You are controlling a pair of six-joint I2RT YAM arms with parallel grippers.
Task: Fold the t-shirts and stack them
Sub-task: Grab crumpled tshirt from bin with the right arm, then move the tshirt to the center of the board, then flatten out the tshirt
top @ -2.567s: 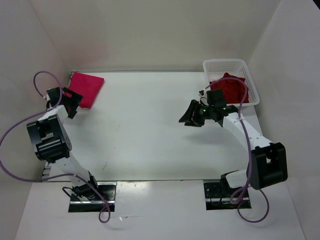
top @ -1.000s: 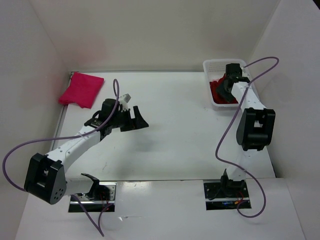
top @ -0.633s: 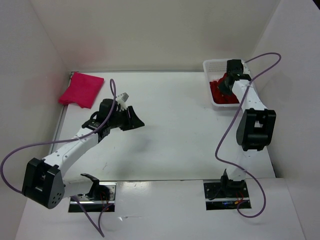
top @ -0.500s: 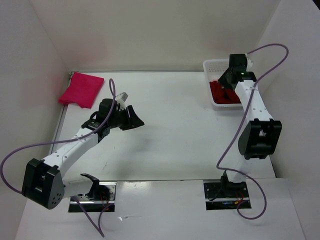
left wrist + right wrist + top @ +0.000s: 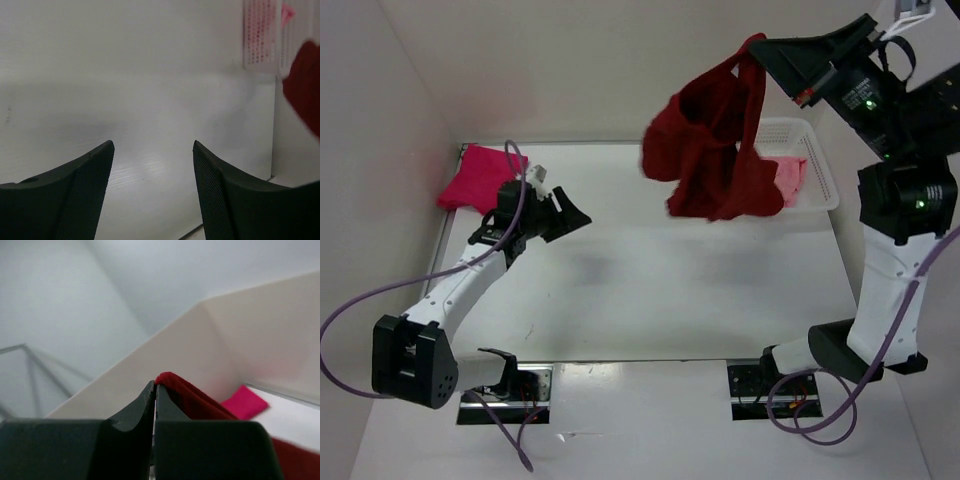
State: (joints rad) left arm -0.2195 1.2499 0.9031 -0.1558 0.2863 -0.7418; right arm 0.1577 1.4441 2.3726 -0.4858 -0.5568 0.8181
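Observation:
A dark red t-shirt (image 5: 708,150) hangs crumpled in the air above the table's far right. My right gripper (image 5: 754,46) is raised high and shut on its top edge; in the right wrist view the jaws (image 5: 155,387) pinch a fold of the dark red cloth (image 5: 197,397). A light pink t-shirt (image 5: 786,180) lies in the white mesh basket (image 5: 823,160). The folded magenta t-shirt (image 5: 478,177) rests at the table's far left corner. My left gripper (image 5: 570,208) hovers open near it with nothing between its fingers (image 5: 82,190).
White walls enclose the table on three sides. The basket (image 5: 260,35) stands at the far right edge against the wall. The hanging red shirt (image 5: 306,87) shows at the right edge of the left wrist view. Purple cables loop off both arms.
My right gripper shut on the dark red shirt in the basket and lifted it high, uncovering the light pink shirt. My left arm drew back toward the far left.

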